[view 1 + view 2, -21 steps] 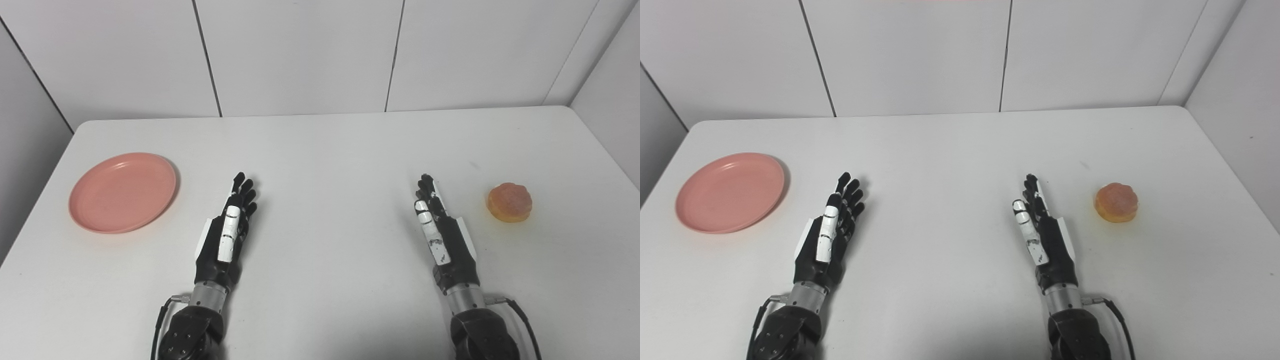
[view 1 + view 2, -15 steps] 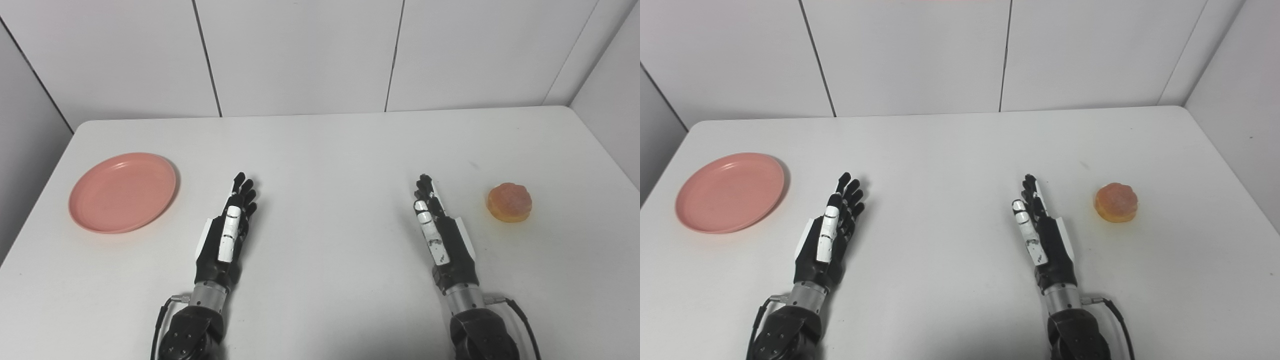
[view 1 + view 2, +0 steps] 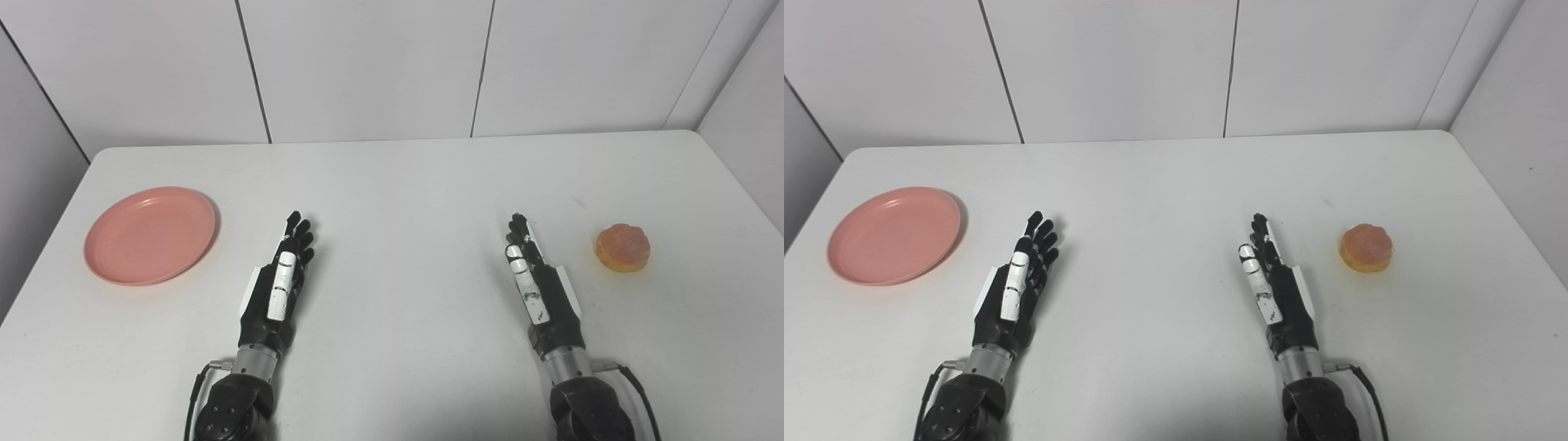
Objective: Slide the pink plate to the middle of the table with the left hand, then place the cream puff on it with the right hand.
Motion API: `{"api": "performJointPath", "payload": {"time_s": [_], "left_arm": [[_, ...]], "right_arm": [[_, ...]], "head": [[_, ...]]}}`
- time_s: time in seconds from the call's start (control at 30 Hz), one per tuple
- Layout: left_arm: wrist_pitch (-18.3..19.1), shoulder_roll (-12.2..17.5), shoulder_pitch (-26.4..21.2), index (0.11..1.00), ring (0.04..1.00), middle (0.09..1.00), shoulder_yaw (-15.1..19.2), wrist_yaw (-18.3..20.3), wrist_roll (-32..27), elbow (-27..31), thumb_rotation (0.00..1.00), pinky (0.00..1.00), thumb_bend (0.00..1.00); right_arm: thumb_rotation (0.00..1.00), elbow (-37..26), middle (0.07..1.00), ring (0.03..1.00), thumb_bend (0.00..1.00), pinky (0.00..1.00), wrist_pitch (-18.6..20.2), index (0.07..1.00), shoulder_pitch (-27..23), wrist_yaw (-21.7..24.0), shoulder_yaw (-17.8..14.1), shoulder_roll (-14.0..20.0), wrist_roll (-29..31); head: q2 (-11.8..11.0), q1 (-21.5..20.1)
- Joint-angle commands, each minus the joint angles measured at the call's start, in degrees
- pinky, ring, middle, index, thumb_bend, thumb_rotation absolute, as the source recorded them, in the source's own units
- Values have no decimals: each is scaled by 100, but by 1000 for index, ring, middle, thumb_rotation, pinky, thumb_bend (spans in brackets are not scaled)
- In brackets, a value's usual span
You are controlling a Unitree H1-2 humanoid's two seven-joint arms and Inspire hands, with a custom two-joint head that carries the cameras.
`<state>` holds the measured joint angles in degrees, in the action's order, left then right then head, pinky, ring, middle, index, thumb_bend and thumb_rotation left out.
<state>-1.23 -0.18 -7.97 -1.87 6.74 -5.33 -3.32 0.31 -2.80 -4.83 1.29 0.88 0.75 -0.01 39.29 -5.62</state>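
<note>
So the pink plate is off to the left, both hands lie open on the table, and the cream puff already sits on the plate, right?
Not quite. In the left eye view the cream puff sits on the bare table at far right, beyond the right hand. The pink plate is left, holding nothing, and the left hand is open too.
</note>
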Motion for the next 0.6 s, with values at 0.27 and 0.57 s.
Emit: {"api": "performJointPath", "payload": {"time_s": [0.27,0.57], "left_arm": [[95,56,160,1000,1000,1000,12,66,-92,-175,1000,1000,575],[21,78,129,1000,1000,1000,18,82,-88,-294,1000,1000,593]], "right_arm": [[919,420,1000,1000,650,1000,-294,984,227,-38,-19,-52,17],[917,470,1000,1000,647,1000,-313,988,203,-25,-28,-75,63]], "head": [[-20,-41],[-45,-58]]}}
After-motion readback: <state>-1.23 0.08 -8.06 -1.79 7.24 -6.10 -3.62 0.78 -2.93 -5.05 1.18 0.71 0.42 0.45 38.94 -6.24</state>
